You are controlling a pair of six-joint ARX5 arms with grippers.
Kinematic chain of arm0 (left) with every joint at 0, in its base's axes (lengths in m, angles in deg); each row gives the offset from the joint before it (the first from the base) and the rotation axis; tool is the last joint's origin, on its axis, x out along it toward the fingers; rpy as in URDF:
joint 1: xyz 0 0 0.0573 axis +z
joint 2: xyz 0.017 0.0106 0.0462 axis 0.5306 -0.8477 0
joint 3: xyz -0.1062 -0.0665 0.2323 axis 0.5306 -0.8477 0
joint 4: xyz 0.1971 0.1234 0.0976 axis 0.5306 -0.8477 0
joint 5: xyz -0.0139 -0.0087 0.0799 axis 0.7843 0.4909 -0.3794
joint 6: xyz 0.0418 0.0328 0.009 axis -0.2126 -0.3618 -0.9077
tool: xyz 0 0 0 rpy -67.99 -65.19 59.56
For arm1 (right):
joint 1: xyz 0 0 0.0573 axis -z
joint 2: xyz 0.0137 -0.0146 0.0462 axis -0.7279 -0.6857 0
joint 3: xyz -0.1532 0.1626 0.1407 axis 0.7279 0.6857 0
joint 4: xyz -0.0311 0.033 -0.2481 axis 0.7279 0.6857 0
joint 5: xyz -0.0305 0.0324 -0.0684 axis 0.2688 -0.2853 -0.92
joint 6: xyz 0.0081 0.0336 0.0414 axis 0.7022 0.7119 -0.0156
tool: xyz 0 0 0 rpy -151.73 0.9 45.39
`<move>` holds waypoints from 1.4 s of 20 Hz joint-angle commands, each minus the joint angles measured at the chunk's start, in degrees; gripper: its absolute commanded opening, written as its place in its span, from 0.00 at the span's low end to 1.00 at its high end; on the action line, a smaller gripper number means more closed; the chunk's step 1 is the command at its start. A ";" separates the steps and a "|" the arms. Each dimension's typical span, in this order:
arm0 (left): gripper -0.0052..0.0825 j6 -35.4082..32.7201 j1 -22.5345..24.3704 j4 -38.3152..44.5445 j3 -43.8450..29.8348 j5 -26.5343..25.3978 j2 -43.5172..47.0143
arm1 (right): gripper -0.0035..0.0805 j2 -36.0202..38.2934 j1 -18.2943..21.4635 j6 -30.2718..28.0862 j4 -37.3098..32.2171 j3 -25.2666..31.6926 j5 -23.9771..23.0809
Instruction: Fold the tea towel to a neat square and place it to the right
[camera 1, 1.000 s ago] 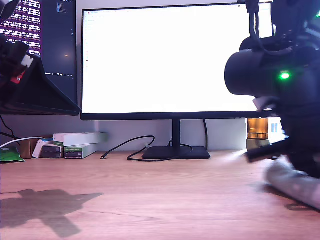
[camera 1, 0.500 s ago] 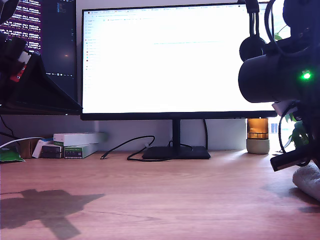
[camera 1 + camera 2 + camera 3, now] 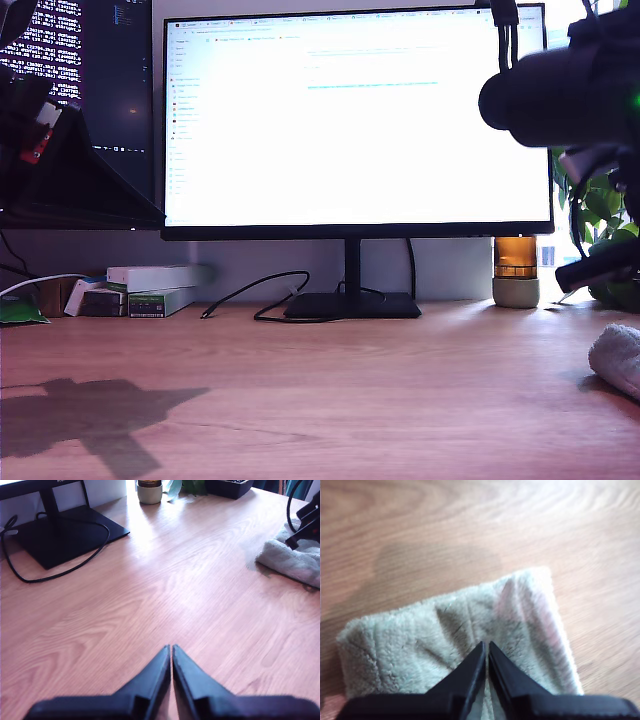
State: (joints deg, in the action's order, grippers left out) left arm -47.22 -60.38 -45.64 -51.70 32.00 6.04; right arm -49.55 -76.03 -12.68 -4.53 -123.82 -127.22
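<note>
The tea towel is a pale fluffy cloth lying folded on the wooden desk. It shows at the exterior view's right edge as the tea towel, and in the first wrist view as the tea towel. My second gripper hangs shut just above it with nothing between its fingers; in the exterior view my second gripper is raised clear of the cloth. My first gripper is shut over bare wood, well away from the towel.
A large monitor on a black stand with a loose cable fills the back. An amber jar and a green plant stand at the back on the exterior view's right. Small boxes sit at its left.
My second gripper has lifted up and moved toward the exterior view's right, off the towel. The towel now lies uncovered at that view's right edge.
</note>
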 commanded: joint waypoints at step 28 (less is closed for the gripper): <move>0.04 3.10 -5.38 -4.61 -0.31 8.70 7.02 | 0.04 48.17 -22.08 -20.85 -0.20 -0.17 10.64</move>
State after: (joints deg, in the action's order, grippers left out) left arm -44.33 -65.43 -50.95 -51.70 40.70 12.55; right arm -0.94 -98.17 -34.49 -4.12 -123.82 -116.40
